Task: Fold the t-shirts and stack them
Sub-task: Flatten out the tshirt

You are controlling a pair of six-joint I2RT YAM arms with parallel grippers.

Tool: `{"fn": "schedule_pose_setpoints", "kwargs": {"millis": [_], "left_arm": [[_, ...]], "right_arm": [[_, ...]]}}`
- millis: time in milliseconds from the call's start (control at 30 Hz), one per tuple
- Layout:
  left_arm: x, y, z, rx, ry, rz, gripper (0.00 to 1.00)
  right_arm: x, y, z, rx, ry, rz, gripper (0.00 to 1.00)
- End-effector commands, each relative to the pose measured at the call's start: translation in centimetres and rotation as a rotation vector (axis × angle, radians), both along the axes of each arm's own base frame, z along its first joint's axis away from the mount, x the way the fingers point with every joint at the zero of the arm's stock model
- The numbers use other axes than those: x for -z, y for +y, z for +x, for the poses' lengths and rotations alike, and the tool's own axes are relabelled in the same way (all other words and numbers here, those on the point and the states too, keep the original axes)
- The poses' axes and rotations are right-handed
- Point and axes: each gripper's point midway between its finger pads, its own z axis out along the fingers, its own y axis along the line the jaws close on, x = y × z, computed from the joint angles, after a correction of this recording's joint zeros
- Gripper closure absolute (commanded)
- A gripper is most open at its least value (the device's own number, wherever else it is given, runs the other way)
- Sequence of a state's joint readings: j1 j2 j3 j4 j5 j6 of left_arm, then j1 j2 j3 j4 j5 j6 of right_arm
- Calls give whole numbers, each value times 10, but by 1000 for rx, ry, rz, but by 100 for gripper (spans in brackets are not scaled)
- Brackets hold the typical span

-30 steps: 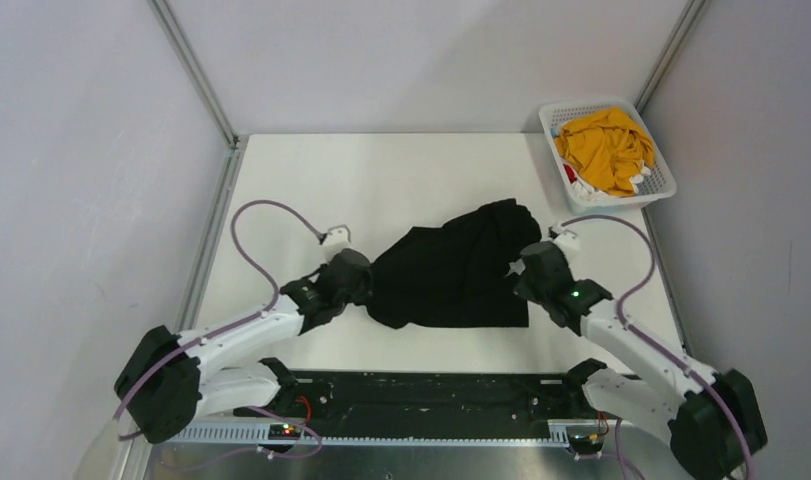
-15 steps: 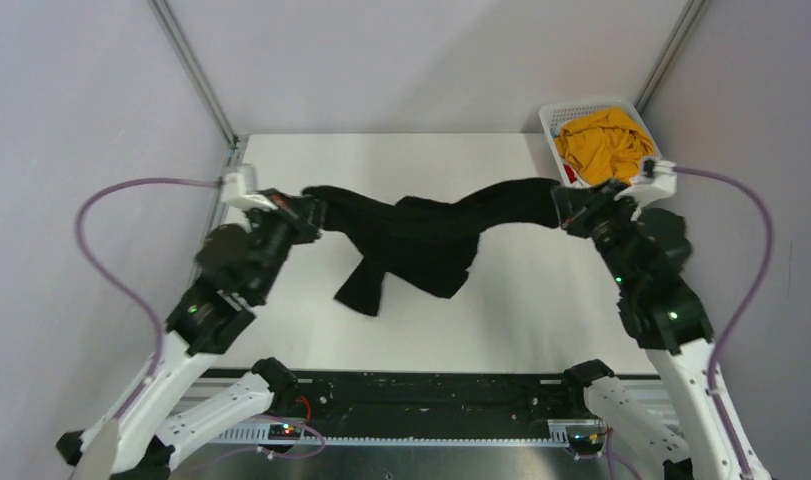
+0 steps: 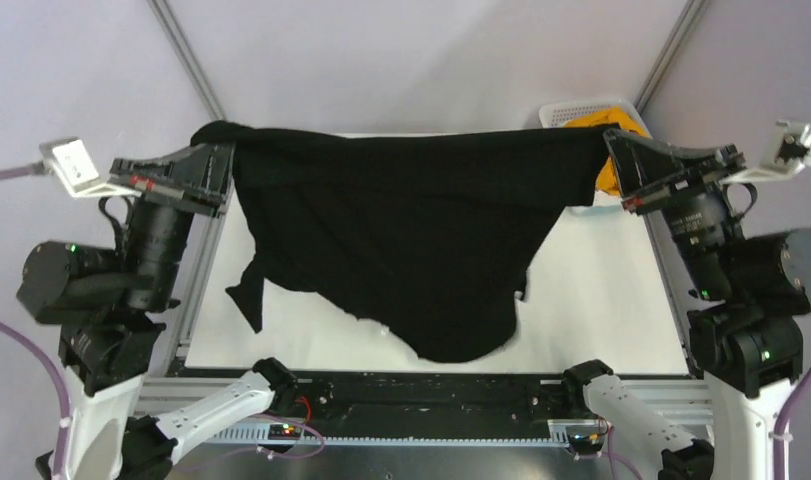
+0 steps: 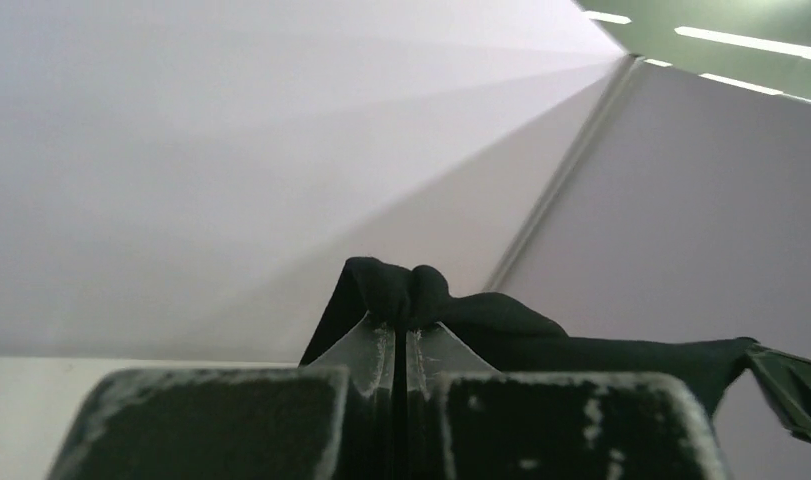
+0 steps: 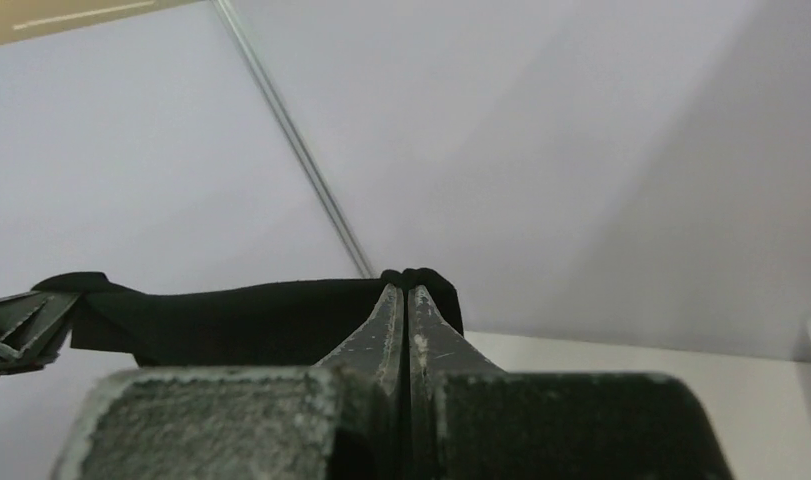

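Observation:
The black t-shirt (image 3: 411,230) hangs stretched wide in the air between both grippers, its lower edge drooping toward the table's near edge. My left gripper (image 3: 224,150) is shut on its left corner; in the left wrist view the gripper (image 4: 401,325) pinches a bunch of the black t-shirt (image 4: 501,325). My right gripper (image 3: 613,150) is shut on its right corner, seen in the right wrist view as the gripper (image 5: 406,288) gripping the black t-shirt (image 5: 231,320). The mustard-yellow t-shirt (image 3: 613,178) is mostly hidden behind the black one and the right gripper.
The white lattice basket (image 3: 581,106) stands at the back right corner, mostly hidden. The white table (image 3: 601,300) shows below and right of the hanging shirt. Metal frame posts (image 3: 186,60) rise at both back corners, with grey walls around.
Both arms have risen high and spread apart, lifting the black t-shirt off the table and pulling it from a sagging band into a wide hanging sheet.

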State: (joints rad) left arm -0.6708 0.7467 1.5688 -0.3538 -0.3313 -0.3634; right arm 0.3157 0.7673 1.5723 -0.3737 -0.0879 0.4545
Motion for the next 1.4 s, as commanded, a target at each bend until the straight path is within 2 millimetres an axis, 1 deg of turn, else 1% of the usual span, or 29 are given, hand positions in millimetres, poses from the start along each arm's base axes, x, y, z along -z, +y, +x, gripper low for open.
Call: {"fn": "schedule_pose_setpoints", "kwargs": {"millis": [0, 33, 167, 200, 233, 333, 500, 633, 667, 700, 733, 767, 800, 833, 867, 900, 933, 967, 1000, 1033, 1067, 1100, 1133, 1167, 1200, 1233, 1267, 1300, 1367], "left_arm": [[5, -17, 60, -148, 83, 120, 100], [6, -10, 73, -228, 109, 133, 100], [4, -3, 138, -424, 180, 175, 100], [1, -8, 156, -432, 182, 183, 100], [-2, 0, 167, -465, 184, 186, 100], [-18, 3, 202, -495, 174, 192, 100], [-49, 13, 211, -491, 103, 188, 100], [-69, 24, 188, -509, 61, 184, 100], [-58, 23, 192, -511, 88, 206, 100], [-44, 24, 191, -511, 117, 227, 100], [-33, 24, 191, -509, 140, 251, 99], [-10, 24, 189, -503, 186, 285, 98], [7, 24, 188, -497, 224, 302, 97], [49, 23, 187, -478, 302, 346, 97], [71, 21, 183, -456, 343, 335, 96], [121, 18, 177, -419, 425, 367, 96], [145, 14, 172, -391, 474, 323, 96], [199, 8, 165, -342, 569, 291, 97], [223, 3, 159, -316, 612, 276, 99], [272, 0, 150, -294, 705, 260, 100], [289, -6, 140, -275, 730, 248, 100], [339, -4, 132, -300, 831, 233, 100], [358, -12, 123, -276, 858, 236, 100], [398, -15, 113, -271, 937, 231, 100], [414, -24, 104, -243, 968, 238, 100], [444, -28, 93, -228, 1030, 243, 100], [458, -35, 85, -208, 1058, 268, 100], [477, -35, 76, -209, 1102, 279, 100], [501, -42, 63, -179, 1159, 299, 100]], "right_arm": [[2, 10, 62, 65, 40, -88, 100], [2, 12, 71, 75, 38, -107, 100], [18, 27, 141, 114, 74, -151, 100], [15, 27, 151, 127, 62, -153, 100], [17, 32, 170, 132, 77, -158, 100], [1, 32, 195, 159, 49, -151, 100], [-40, 30, 212, 172, -1, -135, 100], [-29, 29, 218, 128, 51, -132, 100], [-17, 30, 217, 118, 77, -133, 100], [-10, 30, 216, 105, 85, -135, 100], [10, 29, 214, 99, 126, -146, 100], [20, 28, 212, 93, 141, -152, 100], [48, 27, 209, 89, 194, -168, 100], [65, 25, 207, 89, 231, -177, 100], [100, 23, 201, 89, 301, -190, 100], [121, 18, 200, 106, 353, -182, 100], [161, 14, 193, 116, 433, -187, 100], [184, 9, 189, 128, 493, -178, 100], [217, 8, 182, 126, 559, -191, 100], [237, 8, 177, 116, 607, -201, 100], [267, 8, 171, 108, 671, -217, 100], [286, 10, 165, 89, 727, -226, 100], [314, 9, 159, 82, 795, -237, 100], [330, 9, 153, 78, 849, -235, 100], [359, 8, 146, 77, 918, -245, 100], [374, 4, 143, 97, 964, -234, 100], [401, 1, 136, 112, 1035, -239, 100], [417, -2, 133, 126, 1087, -239, 100], [457, -7, 119, 144, 1204, -256, 100]]}}
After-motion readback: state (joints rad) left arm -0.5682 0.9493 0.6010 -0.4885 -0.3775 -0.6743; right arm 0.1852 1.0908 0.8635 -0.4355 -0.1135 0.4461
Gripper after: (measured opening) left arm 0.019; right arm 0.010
